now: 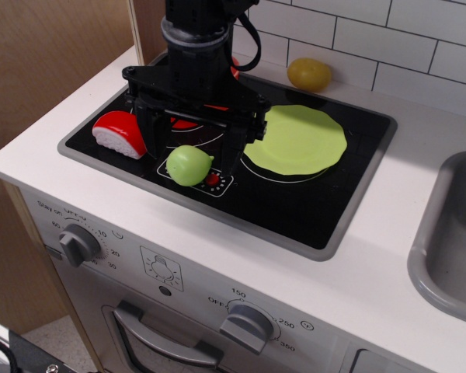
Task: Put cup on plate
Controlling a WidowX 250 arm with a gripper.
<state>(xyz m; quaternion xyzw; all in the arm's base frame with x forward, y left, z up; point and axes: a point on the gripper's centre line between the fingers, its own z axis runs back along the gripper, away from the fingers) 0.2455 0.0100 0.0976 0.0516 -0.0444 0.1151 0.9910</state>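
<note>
The red-orange cup [186, 123] stands on the black stovetop and is mostly hidden behind my gripper; only red slivers show between the gripper's parts. My gripper [186, 154] hangs in front of the cup with its two black fingers [231, 148] spread wide apart, open and holding nothing. Whether the fingers touch the cup cannot be told. The lime-green plate [299, 140] lies flat on the stovetop just to the right of the gripper, with nothing on it.
A red-and-white sushi-like toy [119, 134] lies left of the gripper. A small green ball-like fruit [189, 165] sits in front of it. A yellow fruit [309, 74] rests by the tiled wall. A grey sink [450, 233] is at the right.
</note>
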